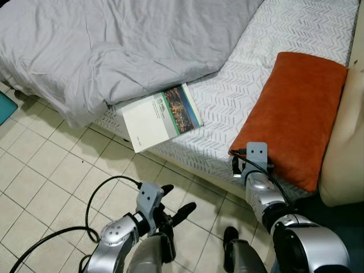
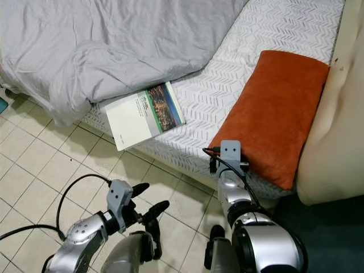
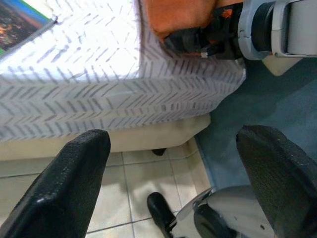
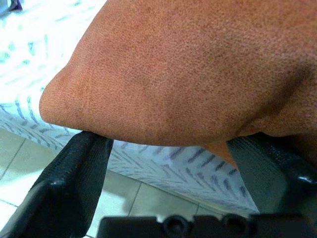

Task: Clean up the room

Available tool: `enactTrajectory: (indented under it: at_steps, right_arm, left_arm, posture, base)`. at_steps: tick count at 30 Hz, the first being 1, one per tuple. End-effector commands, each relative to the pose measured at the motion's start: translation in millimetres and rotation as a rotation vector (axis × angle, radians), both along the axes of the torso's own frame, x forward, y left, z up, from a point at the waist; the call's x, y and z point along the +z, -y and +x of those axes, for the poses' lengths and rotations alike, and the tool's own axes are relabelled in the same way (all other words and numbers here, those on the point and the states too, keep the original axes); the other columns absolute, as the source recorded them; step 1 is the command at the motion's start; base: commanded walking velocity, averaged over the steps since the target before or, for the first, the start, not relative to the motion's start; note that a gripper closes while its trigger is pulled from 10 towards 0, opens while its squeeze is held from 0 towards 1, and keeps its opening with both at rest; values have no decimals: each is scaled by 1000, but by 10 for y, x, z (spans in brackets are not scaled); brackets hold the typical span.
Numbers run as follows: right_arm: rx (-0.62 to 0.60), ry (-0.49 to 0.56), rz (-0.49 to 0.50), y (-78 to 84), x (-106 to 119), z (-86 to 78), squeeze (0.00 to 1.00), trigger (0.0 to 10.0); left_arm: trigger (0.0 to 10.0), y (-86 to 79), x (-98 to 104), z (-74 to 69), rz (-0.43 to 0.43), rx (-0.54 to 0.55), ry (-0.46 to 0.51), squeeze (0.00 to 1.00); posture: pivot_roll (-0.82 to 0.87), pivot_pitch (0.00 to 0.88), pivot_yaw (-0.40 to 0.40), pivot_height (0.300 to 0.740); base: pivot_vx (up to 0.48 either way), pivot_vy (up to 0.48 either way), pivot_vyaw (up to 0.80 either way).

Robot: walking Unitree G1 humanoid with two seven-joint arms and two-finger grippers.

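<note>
An orange pillow [image 1: 296, 114] lies on the bed's right side, its near corner just short of the mattress edge. My right gripper [image 4: 168, 163] is at that corner, open, one black finger [image 4: 74, 183] on each side of the pillow's [image 4: 188, 64] lower edge. A book [image 1: 162, 116] with a white and green cover rests at the mattress edge, partly under the grey duvet [image 1: 114, 51]. My left gripper [image 1: 176, 200] hangs open above the tiled floor in front of the bed, holding nothing.
The mattress [image 1: 227, 96] has a white sheet with a grey chevron pattern. A beige padded surface [image 1: 347, 148] stands at the far right. A black cable [image 1: 91, 205] loops over the tiles by my left arm. Blue-grey flooring [image 3: 257, 99] lies beyond the bed's corner.
</note>
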State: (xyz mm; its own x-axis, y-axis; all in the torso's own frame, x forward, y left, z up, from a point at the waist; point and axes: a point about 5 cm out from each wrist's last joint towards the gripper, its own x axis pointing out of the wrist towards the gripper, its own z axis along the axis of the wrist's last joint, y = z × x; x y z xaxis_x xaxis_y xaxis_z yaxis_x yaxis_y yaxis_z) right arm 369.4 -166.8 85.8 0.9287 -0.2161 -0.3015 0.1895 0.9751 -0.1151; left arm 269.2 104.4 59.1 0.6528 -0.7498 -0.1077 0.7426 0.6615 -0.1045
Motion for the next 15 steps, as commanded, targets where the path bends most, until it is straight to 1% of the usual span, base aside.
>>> enactTrajectory:
  at_steps: [1,2,4,5,6,7,8,10,11,13,15]
  right_arm:
    - [-4,41,-11,62,118,58,0,10000]
    - [10,31,15,36,75,38,0,10000]
    - [19,27,34,19,48,24,0,10000]
    - [22,10,58,5,-24,-17,0,10000]
    - [23,-16,75,4,-126,-80,0,10000]
    - [23,-16,75,4,-126,-80,0,10000]
    - [4,-62,113,20,-300,-197,0,10000]
    - [-16,-107,157,38,-459,-317,0,10000]
    - [-19,-126,172,44,-522,-366,0,10000]
    - [-19,-126,172,44,-522,-366,0,10000]
    - [-33,-169,202,73,-684,-513,0,10000]
  left_arm:
    - [10000,-4,-123,-66,20,-8,-41,0]
    - [10000,5,-127,-61,18,-5,-40,0]
    - [10000,10,-133,-62,17,-4,-41,0]
    - [10000,14,-138,-74,14,-4,-42,0]
    - [10000,22,-158,-85,13,-3,-47,0]
    - [10000,22,-158,-85,13,-3,-47,0]
    - [10000,39,-190,-103,10,-3,-53,0]
    - [10000,71,-222,-116,4,-5,-59,0]
    - [10000,88,-237,-117,2,-6,-63,0]
    - [10000,88,-237,-117,2,-6,-63,0]
    - [10000,136,-255,-118,-10,-5,-67,0]
  posture:
    - [61,423,68,740]
    - [51,401,58,740]
    - [48,395,57,740]
    - [42,384,52,740]
    - [27,355,43,740]
    - [27,355,43,740]
    - [18,338,39,740]
    - [6,309,30,740]
    - [1,299,27,740]
    - [1,299,27,740]
    - [-24,251,16,740]
  base:
    - [0,0,0]
    - [0,0,0]
    - [0,0,0]
    - [0,0,0]
    - [0,0,0]
    - [0,0,0]
    - [0,0,0]
    - [0,0,0]
    - [0,0,0]
    - [0,0,0]
    - [0,0,0]
